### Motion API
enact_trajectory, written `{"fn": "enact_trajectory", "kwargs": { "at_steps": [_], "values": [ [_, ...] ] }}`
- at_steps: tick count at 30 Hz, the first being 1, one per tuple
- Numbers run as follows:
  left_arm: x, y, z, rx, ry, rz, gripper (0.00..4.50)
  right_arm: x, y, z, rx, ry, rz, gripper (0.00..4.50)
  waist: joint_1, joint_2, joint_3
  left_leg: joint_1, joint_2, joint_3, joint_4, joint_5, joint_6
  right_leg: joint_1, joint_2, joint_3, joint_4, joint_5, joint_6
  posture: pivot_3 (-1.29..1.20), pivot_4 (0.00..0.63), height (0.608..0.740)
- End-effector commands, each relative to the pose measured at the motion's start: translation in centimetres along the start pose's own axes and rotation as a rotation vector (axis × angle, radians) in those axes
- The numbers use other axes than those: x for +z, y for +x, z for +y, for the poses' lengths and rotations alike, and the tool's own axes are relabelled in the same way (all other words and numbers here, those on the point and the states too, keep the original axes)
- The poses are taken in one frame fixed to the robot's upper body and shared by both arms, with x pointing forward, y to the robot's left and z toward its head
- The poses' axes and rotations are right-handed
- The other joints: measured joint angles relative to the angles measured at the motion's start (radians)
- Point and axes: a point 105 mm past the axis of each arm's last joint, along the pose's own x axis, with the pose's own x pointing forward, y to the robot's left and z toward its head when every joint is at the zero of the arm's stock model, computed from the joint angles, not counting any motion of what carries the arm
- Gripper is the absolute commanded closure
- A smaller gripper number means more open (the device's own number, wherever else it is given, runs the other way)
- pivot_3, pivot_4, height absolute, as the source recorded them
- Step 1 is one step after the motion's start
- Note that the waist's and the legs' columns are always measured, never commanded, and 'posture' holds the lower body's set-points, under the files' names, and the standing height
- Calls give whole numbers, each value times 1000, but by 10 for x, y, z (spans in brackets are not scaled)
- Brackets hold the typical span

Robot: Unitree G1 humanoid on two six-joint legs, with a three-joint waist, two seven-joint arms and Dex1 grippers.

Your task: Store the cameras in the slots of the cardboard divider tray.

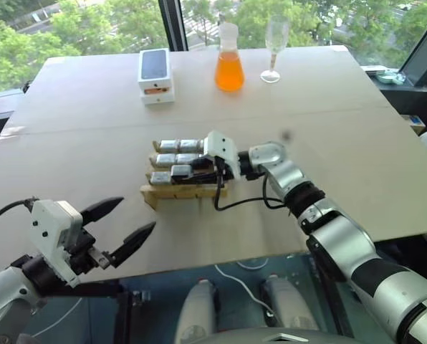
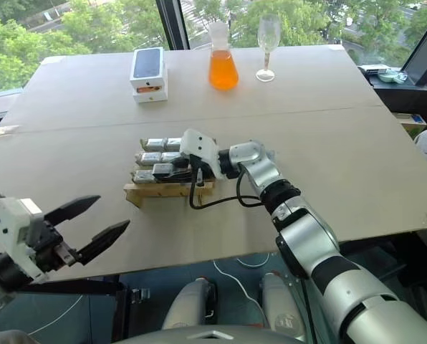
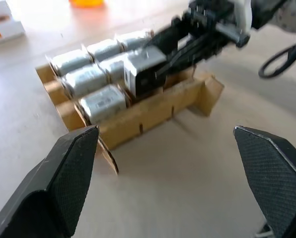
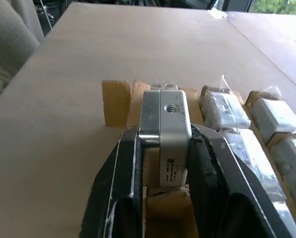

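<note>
You've got the cardboard divider tray (image 1: 172, 192) mid-table w/ cameras (image 1: 172, 152) in its slots; phone boxes (image 1: 156, 76), flask (image 1: 229, 63) & glass (image 1: 273, 47) behind it, far edge.

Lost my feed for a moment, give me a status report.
Right gripper shut on a silver-grey boxy metal camera, over the tan cardboard divider tray. Left gripper open, clear of it. Nothing blocking.

Pale wood counter (image 1: 342, 129) fills room centre. Window (image 1: 77, 25) spans 12 o'clock – green treetops outside, daylight bright. Dark window post (image 1: 173, 25) at 11 o'clock. Teal floor (image 1: 163, 301) at 6 o'clock – white cable trailing.
</note>
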Motion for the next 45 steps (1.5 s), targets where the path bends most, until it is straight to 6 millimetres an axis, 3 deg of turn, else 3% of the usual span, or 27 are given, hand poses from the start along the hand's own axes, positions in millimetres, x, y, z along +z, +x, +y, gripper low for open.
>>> {"fn": "enact_trajectory", "kwargs": {
  "at_steps": [1, 9, 16, 20, 24, 28, 33, 39, 45],
  "values": [
    [2, -1, 0, 4, 20, -8, 0, 4, -3, -6, -14, -59, 8, 3792, 0, 0, 0, 0, 0, 0, 0, 0, 0, 0, 0, 0, 0, 0, 0, 0, 150, 740],
    [0, 0, -2, -12, 18, 3, 0, -15, -4, 1, 19, -60, 70, 3792, 1, 0, 0, 0, 0, 0, -1, 0, 0, 0, -1, 0, -1, 0, 0, 0, 150, 740],
    [1, 4, -3, -40, 15, -5, 0, 18, -16, -5, 5, -24, -120, 643, 1, 0, 0, 0, 0, -1, -1, 0, 0, 0, 0, 0, -1, 0, 0, 0, 150, 740],
    [-2, 7, -3, -65, 12, 2, 0, 40, -41, -6, -47, -55, -206, 643, 3, 0, 0, -1, 0, -1, -1, 0, 0, 0, 0, 0, -1, 0, 1, 0, 150, 740],
    [3, 16, -2, -102, 25, -26, 0, 54, -80, -13, -240, -17, -265, 643, 12, 0, 0, -1, 0, -1, -2, 0, 0, 0, -1, 0, -2, 2, 3, 0, 150, 740],
    [10, 30, -3, -202, 48, -39, 0, 36, -124, -24, -528, 15, -214, 643, 22, 0, 0, -1, -2, 1, -1, 0, 0, 0, 0, -1, -2, 0, 0, 0, 150, 740],
    [16, 53, 11, -303, 118, -28, 0, 1, -170, -25, -883, 29, -75, 643, 28, 1, 0, -1, -4, 3, -2, 0, 0, 0, 0, 0, -2, 0, 0, 0, 150, 740],
    [27, 79, 25, -406, 194, -40, 0, -33, -174, -3, -1144, 168, 12, 643, 24, 0, 0, -2, -4, 2, -3, 0, 0, -1, 1, 3, -2, 2, 4, 0, 150, 740],
    [38, 91, 29, -497, 229, -52, 0, -64, -171, 6, -1307, 204, 168, 643, 25, 0, 0, -2, -5, 3, -3, 0, 0, -2, 1, 2, -2, 2, 4, 0, 150, 740]
  ]
}}
